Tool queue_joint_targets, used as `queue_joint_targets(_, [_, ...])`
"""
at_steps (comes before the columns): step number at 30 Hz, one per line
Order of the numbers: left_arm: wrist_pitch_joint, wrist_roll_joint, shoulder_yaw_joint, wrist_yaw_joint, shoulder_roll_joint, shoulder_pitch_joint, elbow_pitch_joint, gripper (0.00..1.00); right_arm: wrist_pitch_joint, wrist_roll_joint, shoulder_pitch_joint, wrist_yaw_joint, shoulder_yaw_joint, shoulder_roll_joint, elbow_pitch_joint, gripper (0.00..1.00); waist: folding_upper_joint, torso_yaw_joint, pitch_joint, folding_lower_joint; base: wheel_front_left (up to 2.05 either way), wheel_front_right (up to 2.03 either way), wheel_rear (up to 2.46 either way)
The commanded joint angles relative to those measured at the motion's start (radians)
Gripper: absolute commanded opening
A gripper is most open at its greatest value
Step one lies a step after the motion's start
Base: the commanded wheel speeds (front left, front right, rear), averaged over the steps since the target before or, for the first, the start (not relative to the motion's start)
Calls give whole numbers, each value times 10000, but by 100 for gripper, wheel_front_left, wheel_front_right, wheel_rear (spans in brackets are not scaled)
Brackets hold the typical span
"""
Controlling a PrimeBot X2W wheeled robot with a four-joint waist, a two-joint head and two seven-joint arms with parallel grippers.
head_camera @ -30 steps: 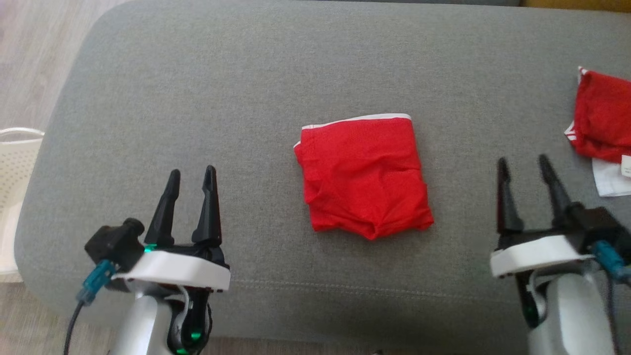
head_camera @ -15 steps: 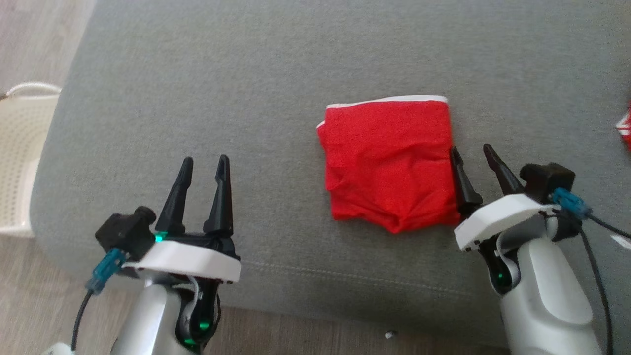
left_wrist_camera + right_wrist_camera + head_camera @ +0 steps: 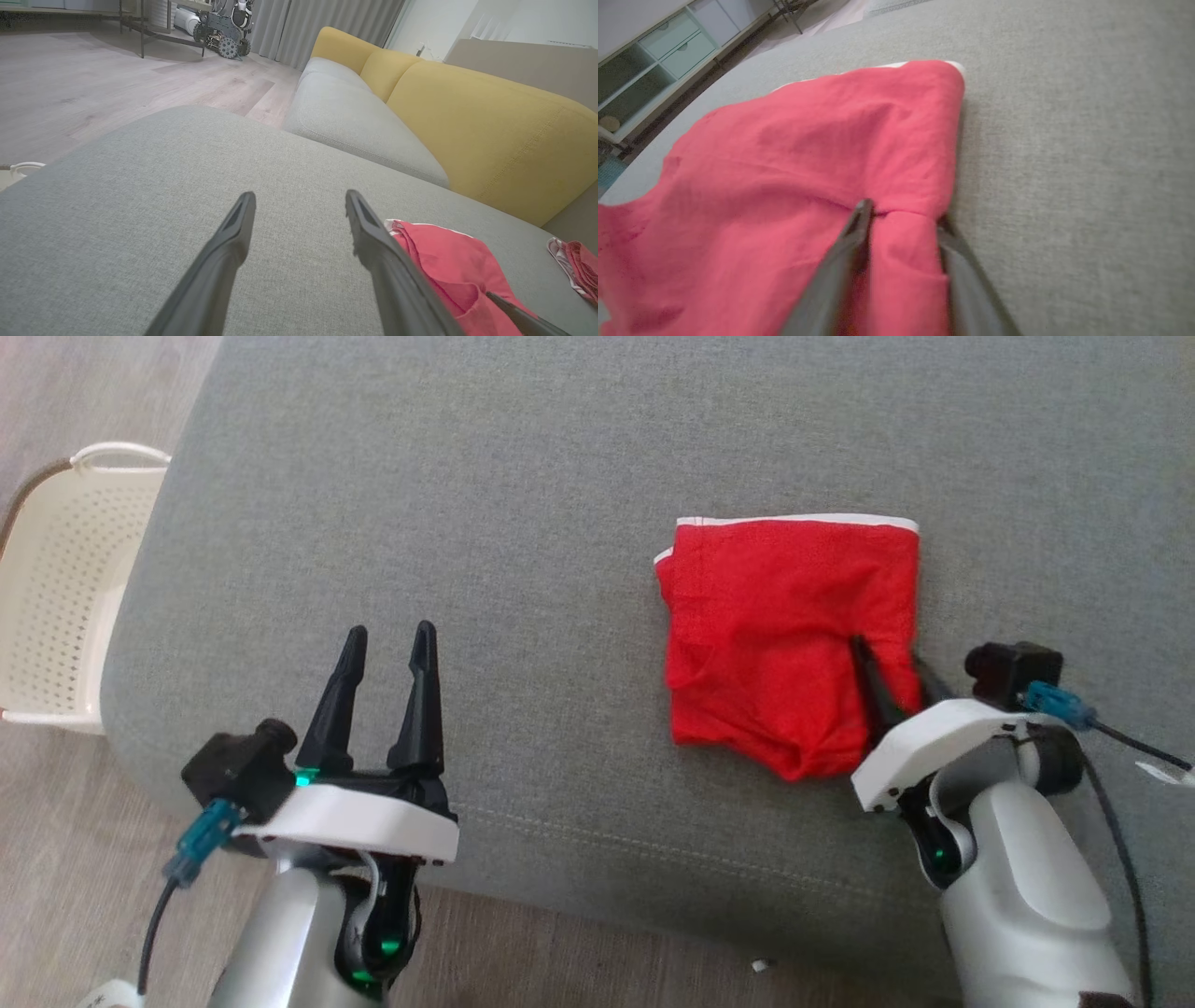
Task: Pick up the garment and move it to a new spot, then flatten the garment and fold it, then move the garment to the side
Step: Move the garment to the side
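our left gripper (image 3: 390,629) wide, lower left over grey cushion (image 3: 560,476), red garment (image 3: 784,616) flat right of centre, our right gripper (image 3: 885,655) astride its right edge, cloth between jaws, can't tell if clamped

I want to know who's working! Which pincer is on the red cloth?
The right pincer: its fingers straddle the folded red fabric garment's right edge. The left pincer hangs open over grey sofa cushion.

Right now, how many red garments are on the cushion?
2. The folded garment lies on the cushion, its right edge between the right gripper's fingers. A second garment lies farther right, in the left wrist view. Others may be out of frame.
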Motion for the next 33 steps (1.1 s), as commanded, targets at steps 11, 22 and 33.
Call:
queue_joint_targets(11, [-51, 315, 482, -35, 81, -444, -513, 100, -1467, -1796, -854, 19, 706, -585, -464, 0, 0, -940, -190, 0, 0, 0, 0])
queue_joint_targets(22, [-51, 812, 580, -309, 81, -1452, -769, 100, -1193, -1862, -2665, 19, 2019, -2344, -1571, 0, 0, -2653, 970, 0, 0, 0, 0])
queue_joint_targets(33, [-51, 1560, 552, -786, 81, -2865, -480, 100, -725, -860, -4244, 19, 2142, -4105, -1925, 0, 0, -3945, 2267, 0, 0, 0, 0])
